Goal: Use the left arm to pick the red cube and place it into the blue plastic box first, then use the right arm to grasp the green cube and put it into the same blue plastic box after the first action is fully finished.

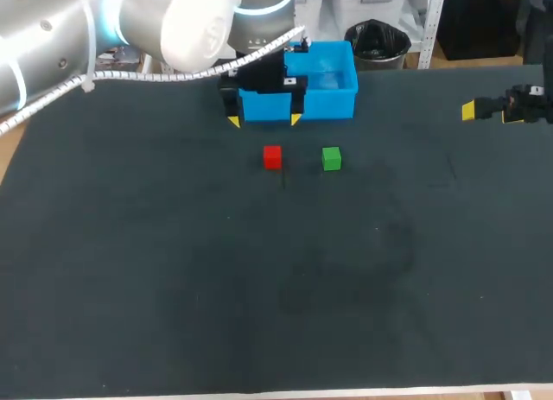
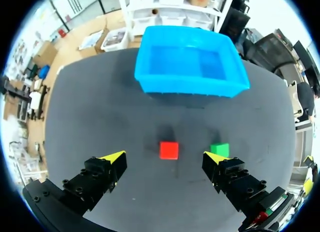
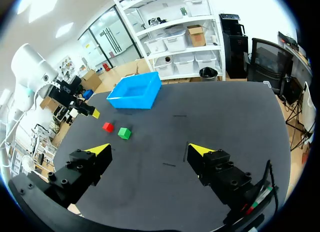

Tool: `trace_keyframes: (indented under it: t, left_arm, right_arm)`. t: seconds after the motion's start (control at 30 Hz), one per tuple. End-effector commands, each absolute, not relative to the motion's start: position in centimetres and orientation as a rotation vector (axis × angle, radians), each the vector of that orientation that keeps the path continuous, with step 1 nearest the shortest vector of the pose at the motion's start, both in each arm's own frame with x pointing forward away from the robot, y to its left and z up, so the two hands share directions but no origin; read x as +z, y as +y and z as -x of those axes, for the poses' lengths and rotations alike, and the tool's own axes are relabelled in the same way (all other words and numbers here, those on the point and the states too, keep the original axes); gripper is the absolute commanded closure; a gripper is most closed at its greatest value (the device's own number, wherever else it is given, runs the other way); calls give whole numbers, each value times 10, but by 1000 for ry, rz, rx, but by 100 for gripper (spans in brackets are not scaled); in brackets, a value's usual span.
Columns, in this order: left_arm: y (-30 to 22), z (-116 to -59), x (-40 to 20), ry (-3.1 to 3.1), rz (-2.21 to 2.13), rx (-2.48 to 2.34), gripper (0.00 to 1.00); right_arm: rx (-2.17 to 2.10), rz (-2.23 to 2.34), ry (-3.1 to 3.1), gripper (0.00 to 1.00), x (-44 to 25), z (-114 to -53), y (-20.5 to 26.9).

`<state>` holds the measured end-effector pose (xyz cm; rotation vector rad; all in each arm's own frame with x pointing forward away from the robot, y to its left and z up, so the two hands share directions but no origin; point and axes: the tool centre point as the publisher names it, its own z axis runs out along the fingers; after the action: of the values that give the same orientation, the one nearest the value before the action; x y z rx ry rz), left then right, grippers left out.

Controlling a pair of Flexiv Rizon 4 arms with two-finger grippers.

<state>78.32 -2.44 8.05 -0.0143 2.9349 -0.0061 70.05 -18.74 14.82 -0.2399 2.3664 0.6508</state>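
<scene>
The left claw (image 2: 164, 157) is spread wide and holds nothing. It hangs above the dark counter (image 1: 259, 288), on the robot's side of the blue plastic box (image 1: 324, 104). In the left wrist view the red cube (image 2: 169, 150) lies on the counter ahead of this claw, in line with the gap between the two yellow tips and about midway between them. Neither finger touches it. The green cube (image 2: 219, 150) sits on the counter just ahead of one finger's tip, also untouched. In the head view the two cubes stand side by side with a small gap between them, the red cube to the robot's left of the green cube. Both are near the front wall of the blue plastic box and outside it. The box interior shows no cube. The right claw (image 3: 150, 150) is also spread wide and holds nothing. It is near the counter's right edge, well apart from both cubes and the box.
</scene>
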Motion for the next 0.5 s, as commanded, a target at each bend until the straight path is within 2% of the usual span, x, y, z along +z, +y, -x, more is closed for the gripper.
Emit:
trace_keyframes:
  t: [0.03,0.5]
  left_arm:
    - [-25,-778,77,2925,3,-14,0]
    - [-22,-787,48,2942,46,-33,0]
  right_arm:
    - [643,235,2370,0,149,-700,-186]
    - [643,235,2370,0,149,-700,-186]
